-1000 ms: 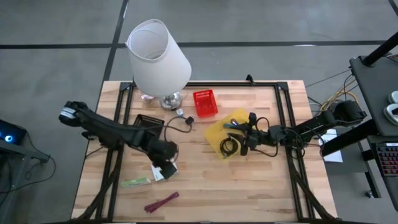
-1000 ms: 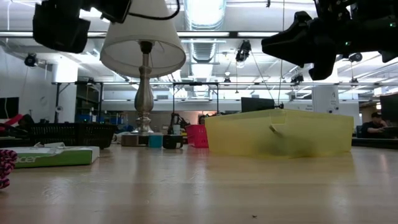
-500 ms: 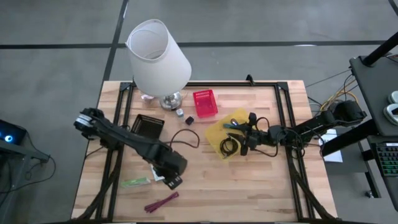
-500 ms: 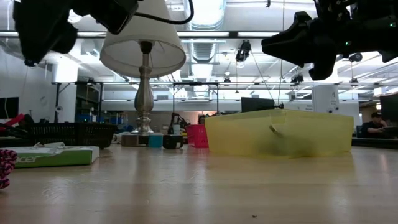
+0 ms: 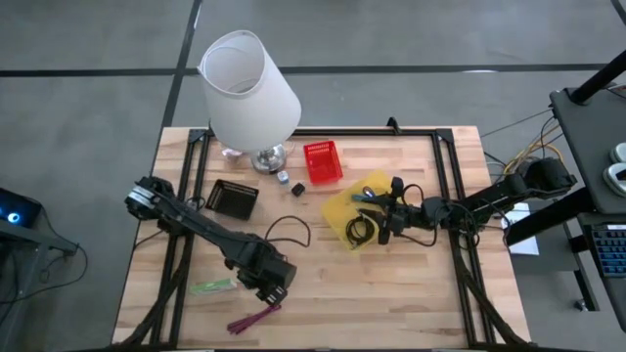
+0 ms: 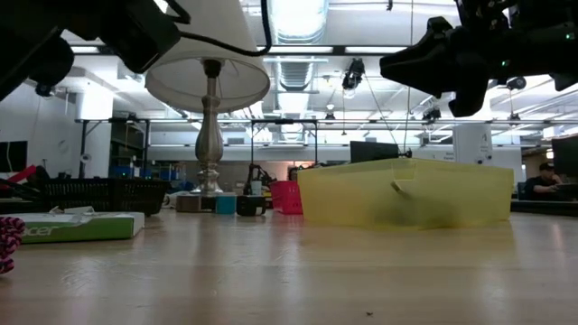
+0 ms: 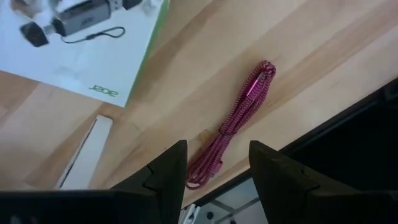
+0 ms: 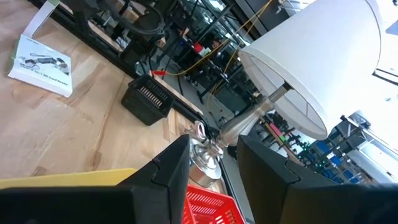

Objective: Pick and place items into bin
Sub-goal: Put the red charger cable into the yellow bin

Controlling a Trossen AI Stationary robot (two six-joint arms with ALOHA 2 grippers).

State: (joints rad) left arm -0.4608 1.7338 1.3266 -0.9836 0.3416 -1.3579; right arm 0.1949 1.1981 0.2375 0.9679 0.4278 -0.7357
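Left gripper (image 5: 276, 290): moved toward the table's near edge, now open above the maroon tie (image 7: 231, 126).

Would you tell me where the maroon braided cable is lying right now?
In the high view the maroon cable lies near the table's front edge on the left side, just below the open left gripper and right of the green-edged white packet.

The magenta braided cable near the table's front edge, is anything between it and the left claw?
Nothing visible. The open left claw hovers right over the magenta braided cable, with only bare wood between; the white Acer box lies off to one side.
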